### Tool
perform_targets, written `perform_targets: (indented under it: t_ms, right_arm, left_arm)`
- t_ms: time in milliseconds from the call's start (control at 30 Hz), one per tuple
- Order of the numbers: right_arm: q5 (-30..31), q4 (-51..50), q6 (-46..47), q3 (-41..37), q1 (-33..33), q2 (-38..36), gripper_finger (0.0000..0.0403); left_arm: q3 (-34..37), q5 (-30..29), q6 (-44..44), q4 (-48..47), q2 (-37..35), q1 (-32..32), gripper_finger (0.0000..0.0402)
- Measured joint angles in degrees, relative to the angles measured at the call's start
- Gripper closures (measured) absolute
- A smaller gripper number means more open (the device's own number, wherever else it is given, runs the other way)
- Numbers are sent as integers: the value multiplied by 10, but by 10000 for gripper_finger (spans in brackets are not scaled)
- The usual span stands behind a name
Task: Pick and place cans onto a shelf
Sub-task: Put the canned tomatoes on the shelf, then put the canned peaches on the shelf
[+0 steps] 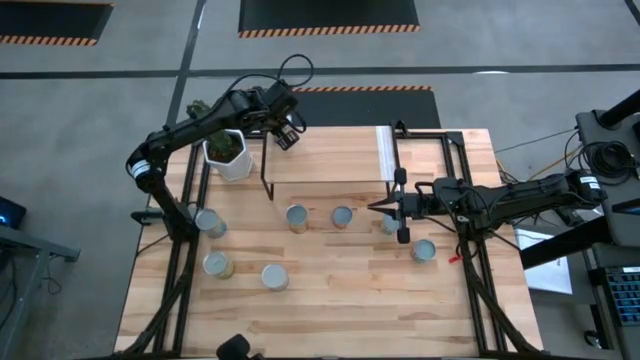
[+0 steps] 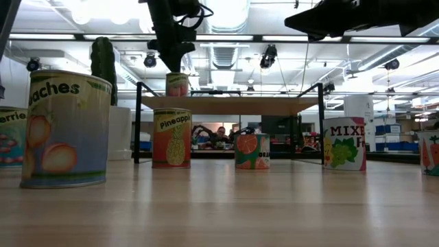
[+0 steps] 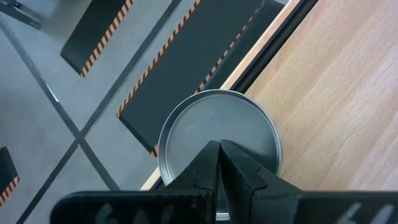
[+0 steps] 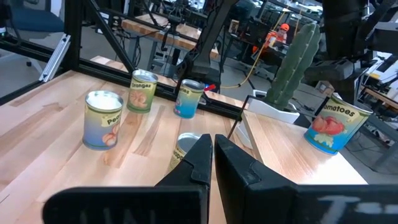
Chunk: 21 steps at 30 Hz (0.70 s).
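One can (image 3: 199,121) stands upright on the far left corner of the shelf (image 1: 330,160); it also shows in the low view (image 2: 177,84). My left gripper (image 3: 219,146) is shut, pointing down right over this can's silver lid. My right gripper (image 4: 213,142) is shut and empty, raised above the table in front of the shelf's right end (image 1: 372,207). A can (image 4: 184,149) stands below it. Several more cans stand upright on the table, among them the pineapple can (image 2: 171,137), the orange can (image 2: 252,151) and the peaches can (image 2: 65,130). My left gripper's shut fingertips (image 3: 211,155) stand over the middle of the can's lid (image 3: 211,124), pointing down from above. I cannot tell whether they touch it. The can stands upright on the shelf board.
A white pot with a green cactus (image 1: 228,152) stands left of the shelf, close to my left arm. Cans stand at the table's left (image 1: 210,222), near left (image 1: 217,264), (image 1: 274,277) and right (image 1: 424,250). The black frame rails run along both table sides.
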<state>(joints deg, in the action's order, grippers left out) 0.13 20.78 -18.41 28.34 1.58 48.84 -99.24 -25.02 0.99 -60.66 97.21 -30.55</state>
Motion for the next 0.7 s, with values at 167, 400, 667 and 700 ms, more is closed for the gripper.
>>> perform_targets:
  t_ms: [167, 400, 667, 700]
  right_arm:
    - [0, 0, 0, 0, 0, 0, 394]
    - [0, 0, 15, 0, 0, 0, 394]
    - [60, -57, 66, 16, 0, 0, 394]
    - [60, -71, 76, 22, 0, 0, 394]
  left_arm:
    - [1, 3, -1, 2, -23, 19, 402]
    - [2, 2, -36, 11, -63, 119, 402]
    - [86, 1, 25, 155, -105, 326, 402]
    - [104, 0, 30, 183, -115, 347, 402]
